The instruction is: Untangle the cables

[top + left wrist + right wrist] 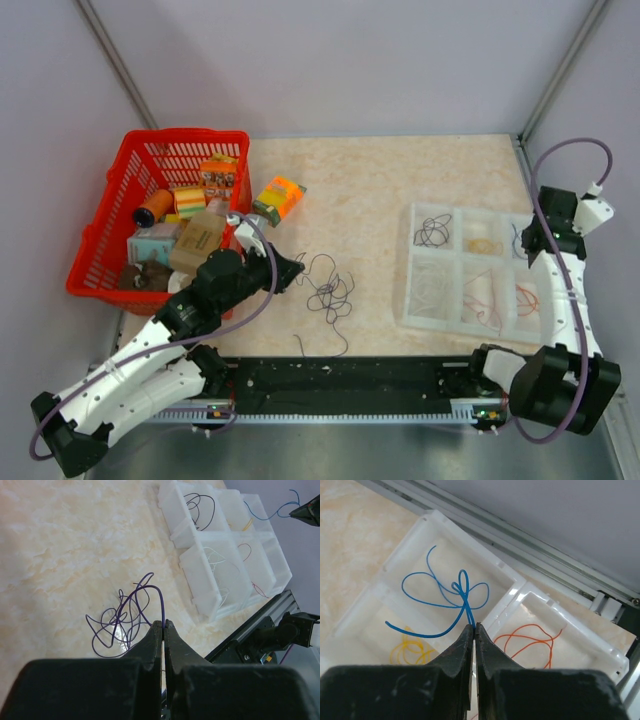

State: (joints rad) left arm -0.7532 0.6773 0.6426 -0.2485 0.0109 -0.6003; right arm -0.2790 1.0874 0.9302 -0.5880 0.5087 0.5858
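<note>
Left gripper (163, 625) pinched tight on purple cable (120, 630); rest of its loops lie on table (400, 170) front-centre, just beside fingertips, between red basket (95, 240) and white tray (405, 265). Wide stretch of tabletop between tangle and tray's left wall. Right gripper (473, 626) clamped on blue cable (455, 590), loops hanging over tray's far right compartment, near table's right edge and side wall. Orange cable (530, 637), yellow cable (407, 652), black cable (432, 231) each in own compartment
</note>
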